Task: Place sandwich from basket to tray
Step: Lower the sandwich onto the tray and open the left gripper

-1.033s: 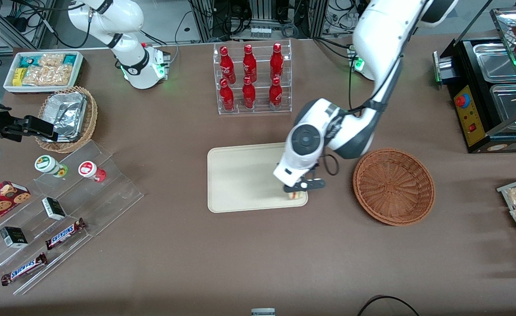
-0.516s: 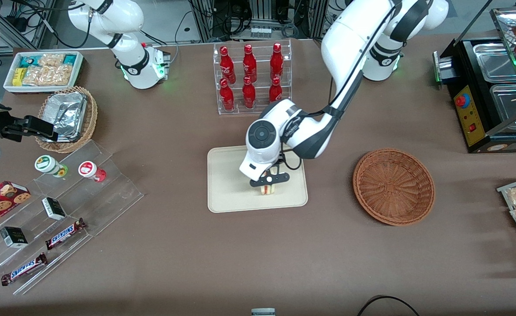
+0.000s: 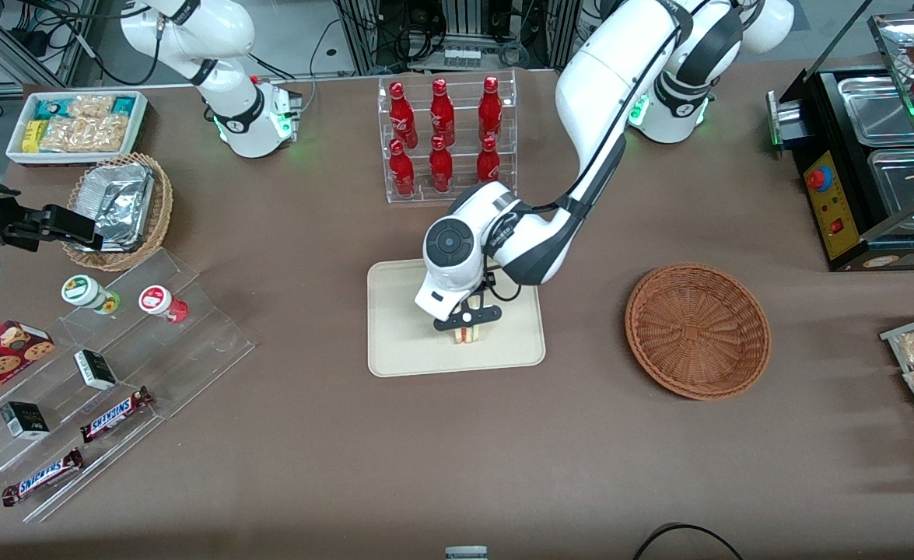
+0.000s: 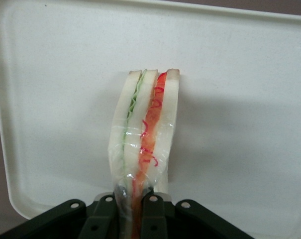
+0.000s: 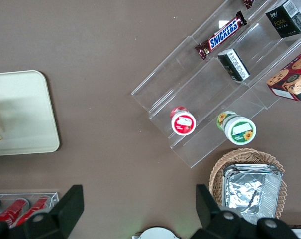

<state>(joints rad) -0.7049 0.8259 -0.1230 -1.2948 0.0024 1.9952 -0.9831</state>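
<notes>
Front view: over the last second my pincer [image 3: 466, 325] has carried the sandwich [image 3: 467, 335] from the tray's [image 3: 394, 342] edge nearest the basket [image 3: 696, 330] in to its middle, and in the last half second it has only crept a little farther the same way. I judge the carry finished, so what remains is to set the wedge down and let go. The basket sits bare and well apart from my pincer, toward my arm's end of the surface. A rack of 6 red bottles [image 3: 443, 138] stands farther from the camera than my pincer.

Left wrist view: my pincer [image 4: 129, 214] is clenched on the sandwich [image 4: 143, 133], its 2 fingers [image 4: 152, 215] close together and pinching the wrapped end, with the green and red filling layers running away from the grip. The tray [image 4: 250, 74] lies directly beneath the wedge. I cannot tell whether the sandwich's free end already touches it.

Right wrist view: only a corner of the tray [image 5: 26, 124] and a sliver of pale bread show.
</notes>
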